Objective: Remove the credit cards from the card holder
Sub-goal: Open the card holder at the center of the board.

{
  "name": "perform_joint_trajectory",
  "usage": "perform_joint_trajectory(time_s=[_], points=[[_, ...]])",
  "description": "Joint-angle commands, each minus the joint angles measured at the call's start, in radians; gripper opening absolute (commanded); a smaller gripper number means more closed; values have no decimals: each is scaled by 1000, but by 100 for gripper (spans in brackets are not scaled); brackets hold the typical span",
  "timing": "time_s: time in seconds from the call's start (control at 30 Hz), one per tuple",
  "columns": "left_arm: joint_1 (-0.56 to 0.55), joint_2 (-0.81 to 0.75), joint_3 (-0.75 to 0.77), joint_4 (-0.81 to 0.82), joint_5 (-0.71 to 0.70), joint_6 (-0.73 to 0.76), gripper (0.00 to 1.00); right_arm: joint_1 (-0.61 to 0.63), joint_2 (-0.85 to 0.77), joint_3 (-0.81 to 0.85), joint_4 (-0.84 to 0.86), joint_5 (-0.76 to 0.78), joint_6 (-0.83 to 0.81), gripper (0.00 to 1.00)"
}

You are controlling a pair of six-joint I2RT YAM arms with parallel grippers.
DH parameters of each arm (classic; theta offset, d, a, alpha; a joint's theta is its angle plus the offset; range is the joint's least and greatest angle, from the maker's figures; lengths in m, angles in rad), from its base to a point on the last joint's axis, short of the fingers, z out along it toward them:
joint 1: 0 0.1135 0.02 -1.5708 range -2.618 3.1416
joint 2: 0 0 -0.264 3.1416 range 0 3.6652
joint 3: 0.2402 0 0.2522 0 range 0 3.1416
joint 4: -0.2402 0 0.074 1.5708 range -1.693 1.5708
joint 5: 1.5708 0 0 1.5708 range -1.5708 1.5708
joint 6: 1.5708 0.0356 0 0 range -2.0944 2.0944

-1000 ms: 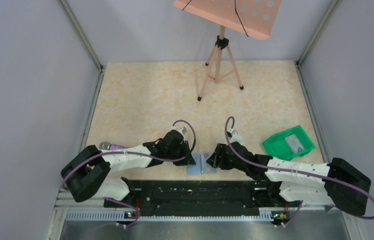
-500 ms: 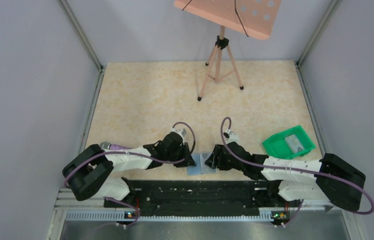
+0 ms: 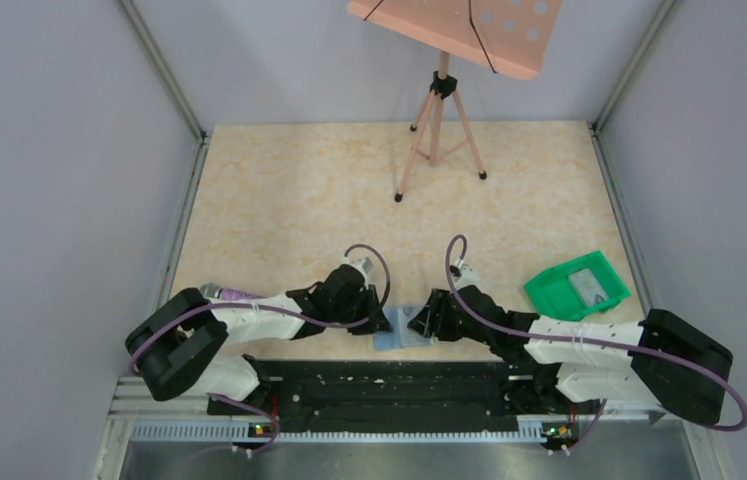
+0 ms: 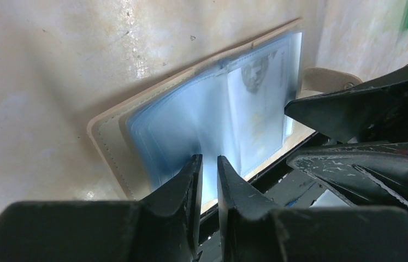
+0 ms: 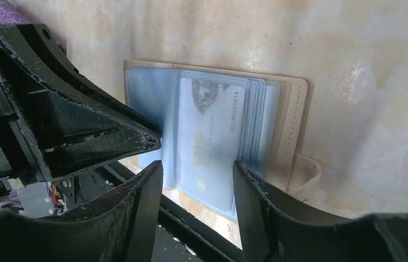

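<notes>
The card holder (image 3: 404, 328) lies open at the table's near edge, with light-blue sleeves inside and a beige border (image 5: 291, 109). A pale card marked VIP (image 5: 212, 136) sits in its right sleeve; it also shows in the left wrist view (image 4: 256, 109). My left gripper (image 4: 208, 161) is slightly open, tips down on the left blue panel (image 4: 163, 120); from above it is at the holder's left edge (image 3: 386, 322). My right gripper (image 5: 197, 166) is open, its fingers either side of the VIP card's lower end; from above it is at the holder's right edge (image 3: 419, 322). Another pale card (image 3: 589, 285) lies in the green tray.
The green tray (image 3: 554, 290) sits behind the right arm. A purple microphone (image 3: 224, 292) lies behind the left arm. A tripod music stand (image 3: 439, 130) stands at the far side. The black rail of the arm bases runs just under the holder's near edge.
My right gripper has shifted slightly left over the holder. The left gripper and the holder have barely moved.
</notes>
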Motion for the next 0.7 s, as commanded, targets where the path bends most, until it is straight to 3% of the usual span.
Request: perform_joint_trajectory(time_s=[0.0,0.67], points=[[-9,27,-28,-5,-21,1,22,-1,-39,3,121,-56,31,50],[-17,-8,-22,-14,-27,-4,23,-2,-63,-8,151,-81,65,50]])
